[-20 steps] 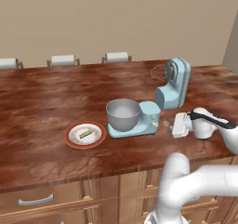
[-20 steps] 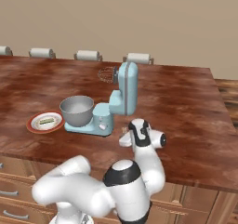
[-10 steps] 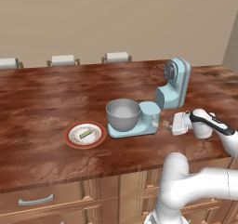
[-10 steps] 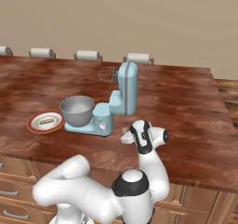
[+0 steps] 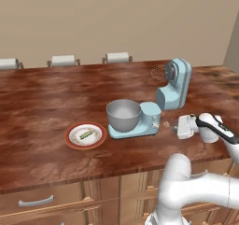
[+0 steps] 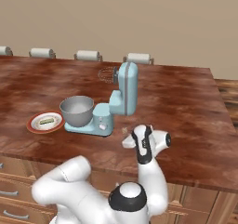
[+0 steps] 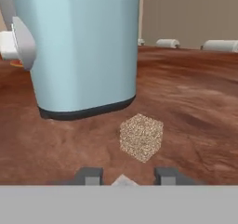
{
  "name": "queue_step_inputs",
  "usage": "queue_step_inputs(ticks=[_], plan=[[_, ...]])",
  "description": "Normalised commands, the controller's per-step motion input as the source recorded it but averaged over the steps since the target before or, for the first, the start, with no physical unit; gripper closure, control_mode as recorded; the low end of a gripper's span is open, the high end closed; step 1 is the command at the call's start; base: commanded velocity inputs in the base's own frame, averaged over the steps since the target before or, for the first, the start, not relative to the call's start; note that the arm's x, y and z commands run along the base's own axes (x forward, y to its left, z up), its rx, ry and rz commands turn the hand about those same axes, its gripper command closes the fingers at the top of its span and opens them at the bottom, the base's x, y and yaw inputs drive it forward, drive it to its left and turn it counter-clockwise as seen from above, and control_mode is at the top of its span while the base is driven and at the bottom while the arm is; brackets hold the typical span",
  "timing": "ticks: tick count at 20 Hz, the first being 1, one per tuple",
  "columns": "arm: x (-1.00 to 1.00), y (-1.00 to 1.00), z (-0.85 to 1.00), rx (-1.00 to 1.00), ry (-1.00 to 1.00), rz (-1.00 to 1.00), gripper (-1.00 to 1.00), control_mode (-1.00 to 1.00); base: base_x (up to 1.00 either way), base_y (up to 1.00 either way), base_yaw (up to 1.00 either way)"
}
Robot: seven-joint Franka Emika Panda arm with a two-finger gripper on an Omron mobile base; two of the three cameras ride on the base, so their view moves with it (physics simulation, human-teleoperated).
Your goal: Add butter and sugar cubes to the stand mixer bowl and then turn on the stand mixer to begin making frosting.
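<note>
Leftmost in the left base view, the butter lies on a red-rimmed plate, lower left of centre. Next, the stand mixer bowl sits on the stand mixer base at mid-frame. Further right, the gripper hangs low over the counter. Through the hand view, one of the sugar cubes rests just beyond the fingertips; the claw grasps nothing.

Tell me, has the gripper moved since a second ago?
Yes. The gripper has edged right, farther from the stand mixer base.
</note>
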Motion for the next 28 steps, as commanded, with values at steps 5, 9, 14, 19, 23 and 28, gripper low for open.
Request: queue_step_inputs(ticks=[5,9,14,19,23,28], plan=[[-0.46,-0.39,-0.35,0.0,-0.01,0.0,1.0,-1.0,0.0,0.0,0.0],[-0.56,-0.01,0.66,0.0,-0.13,0.0,1.0,-1.0,0.0,0.0,0.0],[-0.73,0.0,1.0,-0.03,-0.09,-0.06,1.0,-1.0,0.0,0.0,0.0],[-0.78,0.17,0.82,-0.12,0.0,-0.13,1.0,-1.0,0.0,0.0,0.0],[-0.62,0.77,0.71,-0.21,0.03,-0.1,1.0,-1.0,0.0,0.0,0.0],[-0.44,1.0,0.57,-0.29,0.05,-0.05,1.0,-1.0,0.0,0.0,0.0]])
